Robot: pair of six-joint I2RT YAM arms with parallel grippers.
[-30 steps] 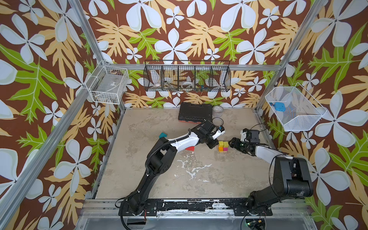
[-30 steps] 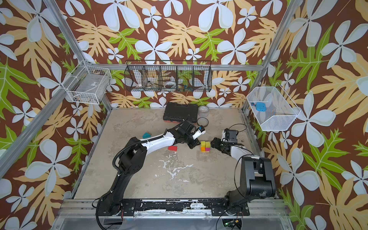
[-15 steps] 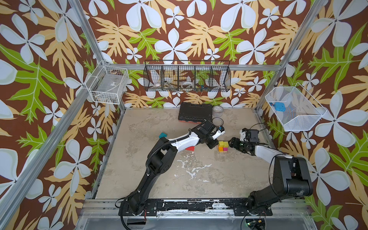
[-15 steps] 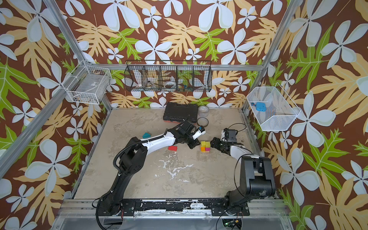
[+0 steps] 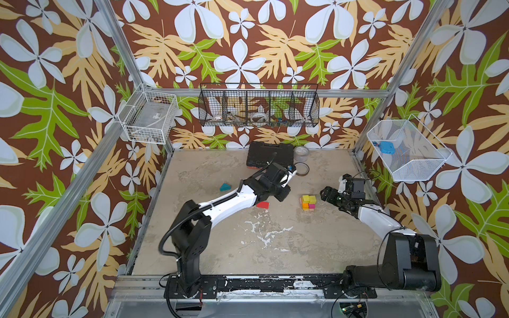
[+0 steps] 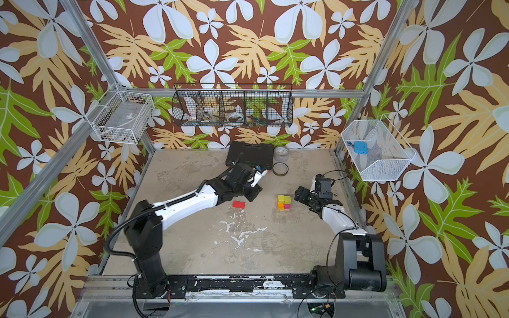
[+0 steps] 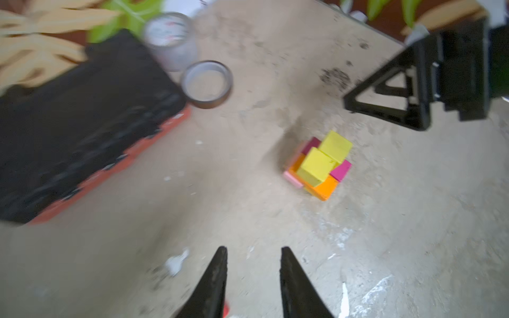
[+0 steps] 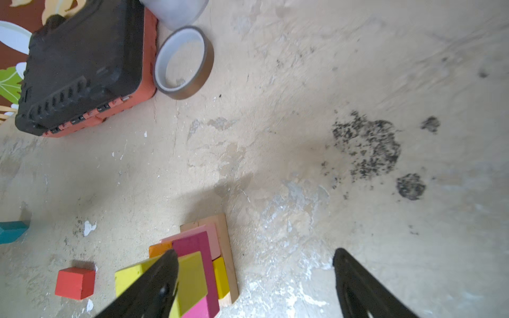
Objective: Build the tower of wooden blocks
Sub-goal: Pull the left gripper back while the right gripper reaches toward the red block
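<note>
The tower is a small stack with a plain plank lowest, then pink, orange and magenta bricks, and two yellow cubes on top. A red block lies alone to the tower's left. The teal wedge sits farther left. My left gripper hangs left of the tower, narrowly open and empty. My right gripper is wide open just right of the tower, holding nothing.
A black tool case lies at the back, with a brown tape ring and a clear tape roll beside it. Wire baskets hang on the walls; the right one holds a blue gadget.
My left gripper has drawn back leftward from the tower and its jaws have parted slightly. The right gripper has opened wider. The tower has not moved.
</note>
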